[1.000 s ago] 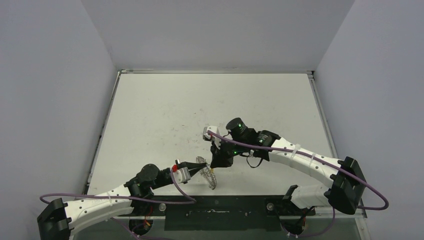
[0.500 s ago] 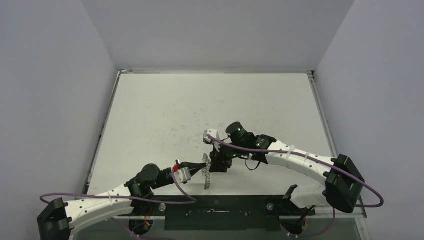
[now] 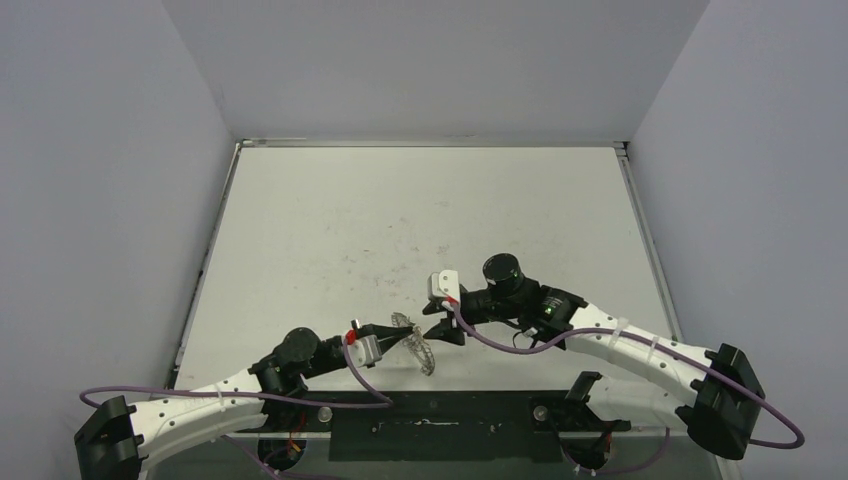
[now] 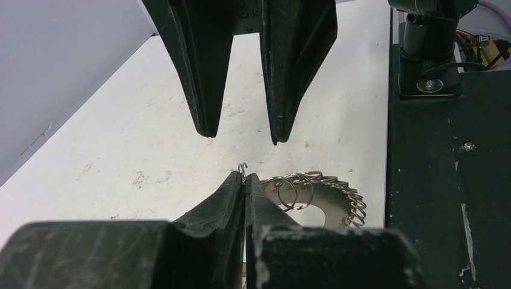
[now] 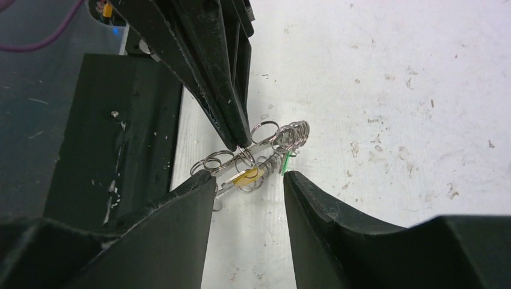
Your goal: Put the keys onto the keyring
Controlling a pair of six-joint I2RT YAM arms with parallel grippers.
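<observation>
Pinching 1 small wire loop on the rim of the keyring (image 3: 422, 352), the left claw (image 4: 244, 179) is pressing its 2 fingers (image 4: 223, 198) fully together, and the end of the wire is poking out above them. It is holding the keyring tilted on edge over the near part of the white worktop (image 3: 400, 220), just beyond the black base strip (image 3: 430, 425). Whether the lower rim is touching the worktop cannot be told. Facing it tip to tip, the right claw (image 4: 241, 137) is hanging partly open just beside the ring, gripping nothing. Seen from the right wrist, the yellow-headed key (image 5: 247, 176) is lying among the loops against the disc. The green-headed key (image 5: 287, 158) is hanging at the ring's right end. Whether either key is threaded through a loop is too small to tell.
</observation>
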